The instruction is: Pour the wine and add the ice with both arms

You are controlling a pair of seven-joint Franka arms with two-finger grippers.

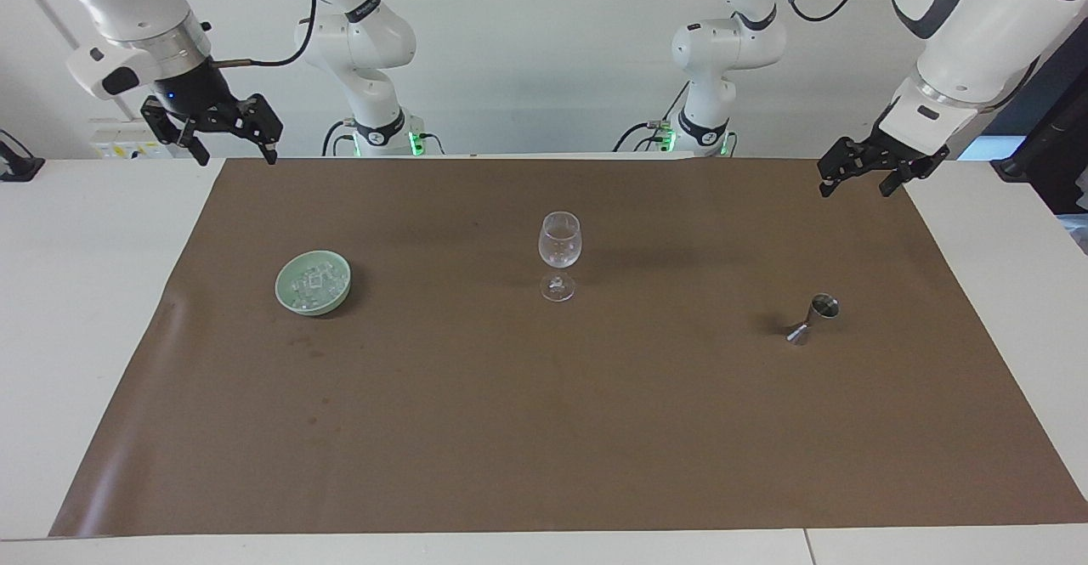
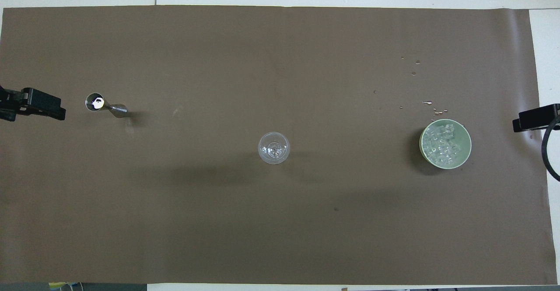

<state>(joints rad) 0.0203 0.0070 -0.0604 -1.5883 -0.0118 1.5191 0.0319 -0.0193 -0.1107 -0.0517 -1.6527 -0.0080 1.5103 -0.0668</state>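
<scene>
Three containers: green bowl [image 1: 314, 282] holds ice [image 1: 314, 280]; wine glass [image 1: 560, 255] at its 3 o'clock; metal jigger [image 1: 813, 319].
Grippers: left gripper [image 1: 860, 176] and right gripper [image 1: 226, 135], fingers apart.

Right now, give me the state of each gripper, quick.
Left gripper: open, holding nothing, raised over the mat at its own end.
Right gripper: open, holding nothing, raised at its end.

A pale green bowl [image 1: 314, 282] holds clear, colourless ice [image 1: 315, 283] on a plain brown mat [image 1: 544, 429] over a white table [image 1: 76, 293]. The wine glass [image 1: 559, 251] is clear, the jigger [image 1: 813, 318] silver. The white arms [image 1: 969, 30] carry black grippers.
</scene>
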